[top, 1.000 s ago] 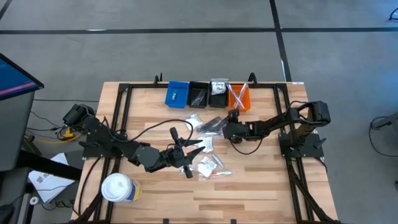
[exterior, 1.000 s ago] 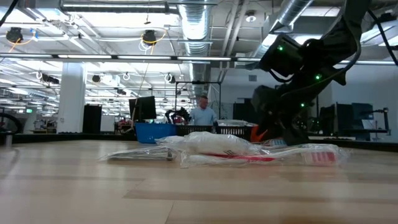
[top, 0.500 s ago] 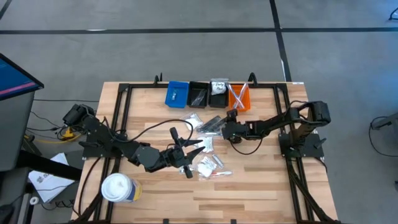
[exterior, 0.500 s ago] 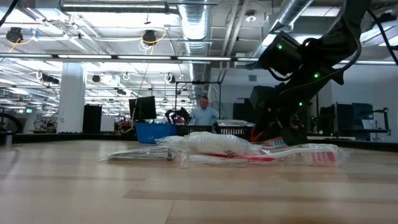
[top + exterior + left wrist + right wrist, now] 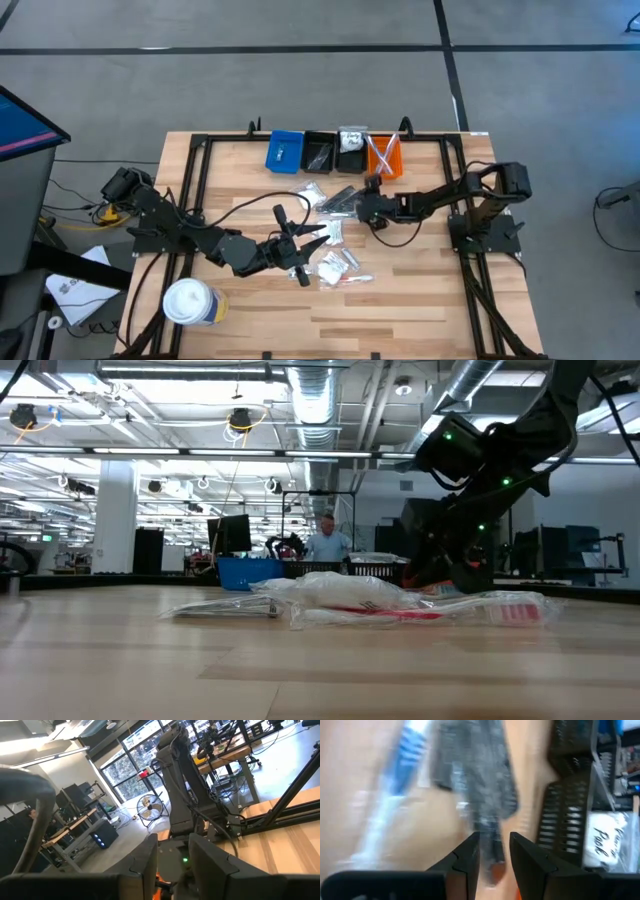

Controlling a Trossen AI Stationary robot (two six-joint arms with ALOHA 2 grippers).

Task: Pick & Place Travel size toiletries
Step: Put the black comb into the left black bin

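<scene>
Bench [image 5: 400, 300] held scattered sachets [image 5: 335, 262]; my right hand [image 5: 362, 200], fingers narrowly apart and seemingly empty, hovered over the black combs [image 5: 340, 200], needing descent then closure.

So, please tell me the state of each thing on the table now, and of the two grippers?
Left gripper: high over the table above the loose sachets, jaws slightly apart.
Right gripper: beside the pile, near the bins, jaws slightly apart.
Toiletries pile: loose on the table.
Blue bin: holds little or nothing.
Black bins: one holds a white packet.
Orange bin: sticks inside.
White tub: upright.
</scene>
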